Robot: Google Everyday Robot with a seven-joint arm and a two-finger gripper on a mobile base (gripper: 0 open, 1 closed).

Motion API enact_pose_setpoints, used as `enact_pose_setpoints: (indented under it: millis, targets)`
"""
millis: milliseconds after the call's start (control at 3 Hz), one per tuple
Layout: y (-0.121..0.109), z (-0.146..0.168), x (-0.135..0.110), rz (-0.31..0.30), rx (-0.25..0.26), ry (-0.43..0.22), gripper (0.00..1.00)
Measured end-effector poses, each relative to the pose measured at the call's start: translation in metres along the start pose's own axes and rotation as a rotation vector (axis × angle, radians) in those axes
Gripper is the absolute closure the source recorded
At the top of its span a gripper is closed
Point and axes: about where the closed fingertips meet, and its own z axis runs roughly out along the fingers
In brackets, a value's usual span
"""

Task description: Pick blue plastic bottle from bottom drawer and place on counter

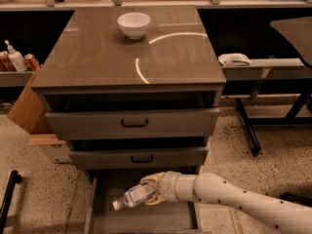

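Light moderate, warm, from above. On glossy grey-brown counter slab (pixel 97 57) two curved white glints (pixel 138 71): one near middle, other toward back right corner. By back edge white round bowl (pixel 133 25) bright. Gaps under front edge, above handled drawers (pixel 97 123), deep in shadow. Below, grey-brown bottom drawer tray (pixel 146 222) dim; gripper (pixel 148 195) over its floor, clamped on small clear plastic bottle (pixel 132 198), dully lit.
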Motion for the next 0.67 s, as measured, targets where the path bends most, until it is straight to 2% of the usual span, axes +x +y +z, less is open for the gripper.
enact_pose_setpoints:
  millis: [667]
  targets:
    - [-0.052, -0.051, -0.012, -0.026, 0.093, -0.007, 1.0]
